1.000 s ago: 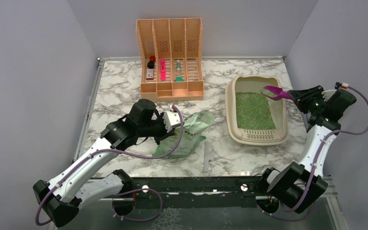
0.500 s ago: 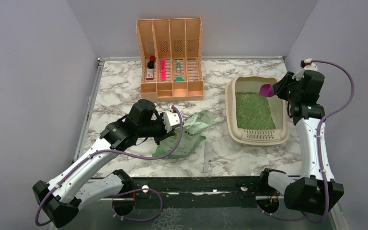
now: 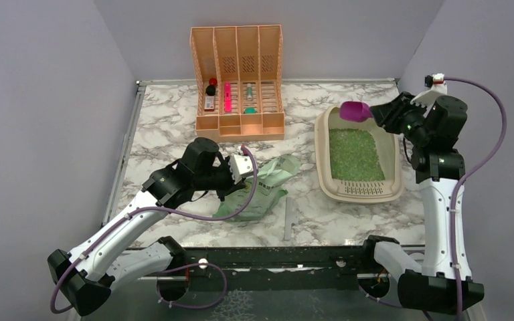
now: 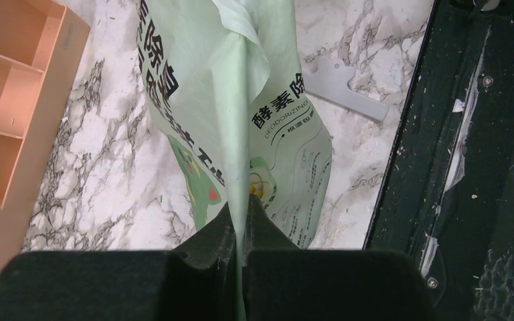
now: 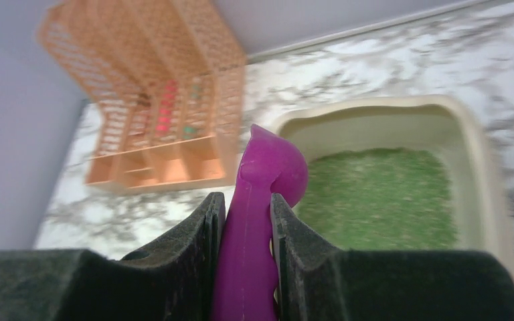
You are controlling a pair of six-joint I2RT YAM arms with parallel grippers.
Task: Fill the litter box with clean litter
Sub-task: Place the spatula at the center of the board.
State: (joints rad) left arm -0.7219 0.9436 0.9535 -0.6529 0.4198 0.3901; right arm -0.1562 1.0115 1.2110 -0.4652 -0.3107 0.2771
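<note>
right end effector [image 5: 246,207] raised purple scoop [image 5: 272,167], seemingly empty, near litter box [image 5: 483,157]

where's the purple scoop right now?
Top view, right side: the purple scoop is clamped in the right gripper, held above the far end of the litter box, right of the peach organizer.

The left arm [image 3: 130,217] reaches from the lower left of the frame toward the centre, elbow bent. The left gripper [image 3: 251,170] is pinched tight on a fold of the green bag [image 3: 271,180]. The right arm [image 3: 442,200] stands upright at the right edge, wrist bent leftward. The right gripper [image 3: 377,114] is clamped on the handle of the purple scoop [image 3: 356,111].
</note>
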